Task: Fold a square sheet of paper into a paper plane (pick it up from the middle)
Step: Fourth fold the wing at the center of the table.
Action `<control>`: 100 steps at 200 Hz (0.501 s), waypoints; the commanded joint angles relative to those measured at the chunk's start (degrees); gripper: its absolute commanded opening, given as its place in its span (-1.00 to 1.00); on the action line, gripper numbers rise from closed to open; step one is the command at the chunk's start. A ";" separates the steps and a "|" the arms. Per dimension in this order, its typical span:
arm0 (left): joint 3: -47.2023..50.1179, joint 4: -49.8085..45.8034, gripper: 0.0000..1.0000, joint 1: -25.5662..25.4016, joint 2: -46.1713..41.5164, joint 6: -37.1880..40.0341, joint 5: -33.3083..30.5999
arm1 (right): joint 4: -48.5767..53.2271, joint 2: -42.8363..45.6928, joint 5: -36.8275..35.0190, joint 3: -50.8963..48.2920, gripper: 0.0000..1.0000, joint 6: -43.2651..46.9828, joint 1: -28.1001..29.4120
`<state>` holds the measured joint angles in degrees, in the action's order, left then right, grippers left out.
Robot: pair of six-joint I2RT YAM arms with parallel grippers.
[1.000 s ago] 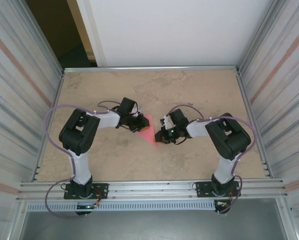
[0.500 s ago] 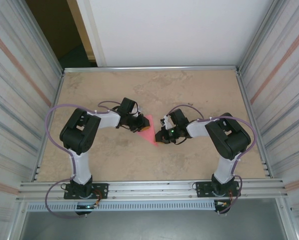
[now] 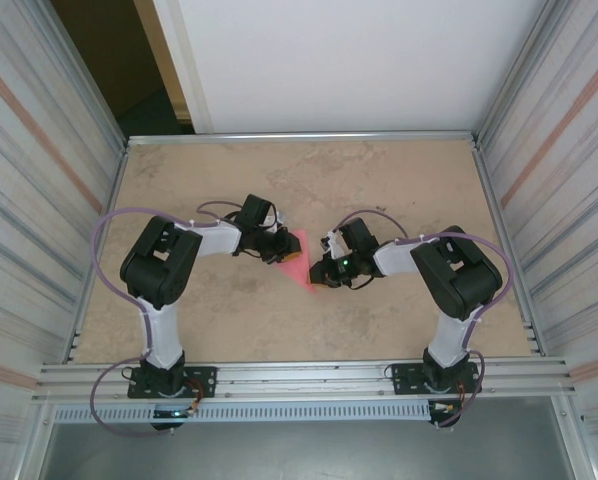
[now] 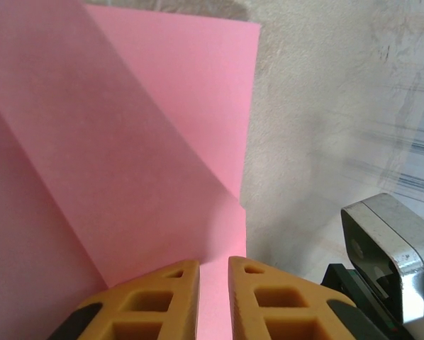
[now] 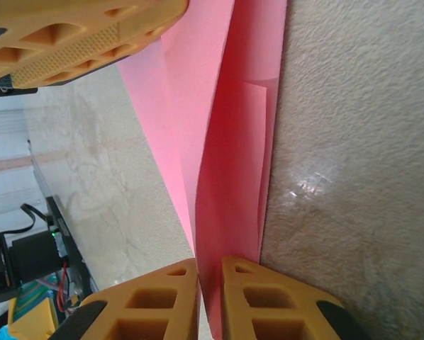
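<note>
desk (image 3: 379, 180): beige, mottled stone-look top with a metal frame (image 3: 299, 135) round its edges. One item on it: square sheet of paper (image 3: 295, 258), pink-red, folded into a pointed wedge, about mid-desk, tip toward the near edge. Right wrist view: long edge against the desk, folded layers lifted slightly.

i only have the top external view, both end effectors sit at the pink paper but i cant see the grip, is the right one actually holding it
Observer: Yes, in the right wrist view the right end effector is nearly shut with the folded edge of the paper pinched in it.
Operator: and the left one
Observer: The left end effector is closed to a narrow gap, and the paper's edge passes to the right of that gap.
Operator: any creases yet
Observer: One diagonal crease crosses the sheet in the left wrist view.
</note>
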<state>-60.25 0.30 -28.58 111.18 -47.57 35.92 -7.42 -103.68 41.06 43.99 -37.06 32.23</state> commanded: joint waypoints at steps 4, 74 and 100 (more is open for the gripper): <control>-1.28 1.47 -0.60 0.08 0.02 1.52 1.84 | 2.24 -1.19 -3.62 -1.98 -0.64 0.74 0.29; -1.45 2.57 -0.60 0.04 0.10 1.61 2.84 | 2.59 -1.66 -4.69 -2.20 -0.76 0.76 0.34; -1.80 2.78 -0.60 0.00 0.37 1.69 3.21 | 2.42 -1.68 -5.26 -2.56 -0.80 0.93 0.46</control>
<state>-60.53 2.09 -28.58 111.18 -47.48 37.65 -7.81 -103.55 40.38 43.57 -37.04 32.23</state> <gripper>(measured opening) 0.201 0.105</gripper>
